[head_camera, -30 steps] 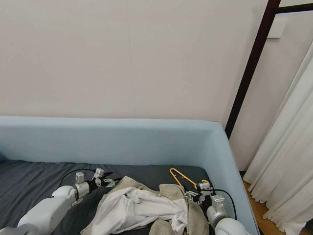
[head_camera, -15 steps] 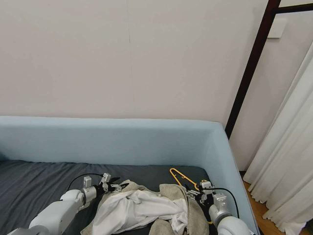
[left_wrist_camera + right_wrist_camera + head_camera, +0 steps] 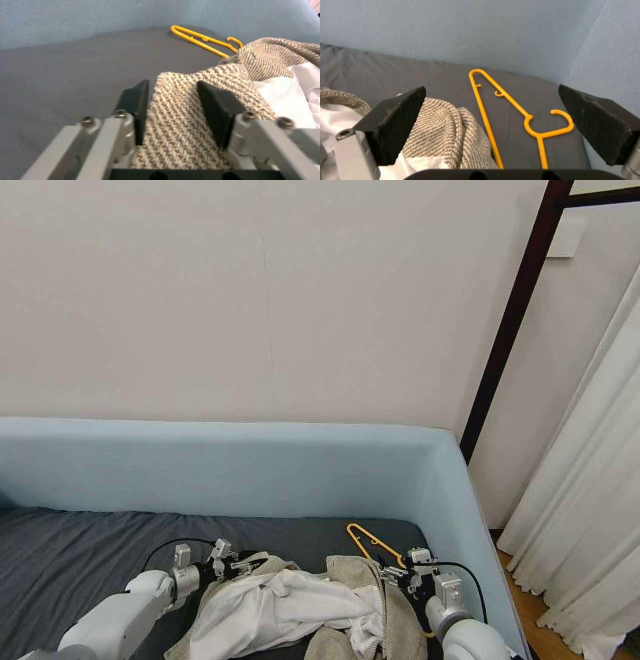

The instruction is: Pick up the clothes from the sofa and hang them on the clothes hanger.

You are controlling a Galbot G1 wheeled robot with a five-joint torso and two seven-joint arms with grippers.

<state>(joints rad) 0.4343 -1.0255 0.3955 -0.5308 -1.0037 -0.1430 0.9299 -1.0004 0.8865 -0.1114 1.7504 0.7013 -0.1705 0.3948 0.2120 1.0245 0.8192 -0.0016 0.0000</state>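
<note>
A heap of clothes lies on the sofa's dark grey seat: a white shirt [image 3: 270, 605] tangled with a beige tweed garment [image 3: 352, 576]. My left gripper [image 3: 236, 562] is open at the heap's left edge, and a fold of the tweed garment [image 3: 175, 123] lies between its fingers [image 3: 136, 108]. The yellow hanger [image 3: 376, 546] rests flat on the seat behind the heap, near the sofa's right corner. My right gripper [image 3: 405, 572] hovers low just in front of the yellow hanger [image 3: 520, 112], open wide, with nothing held. The tweed garment [image 3: 440, 127] lies beside it.
The light blue sofa back [image 3: 230, 470] and right armrest [image 3: 470, 540] wall in the seat [image 3: 70, 550]. A dark upright pole [image 3: 510, 330] and white curtains [image 3: 590, 510] stand to the right of the sofa. The seat's left part is bare.
My left gripper has slid right across the seat and now straddles the tweed edge. The right gripper has barely moved.
</note>
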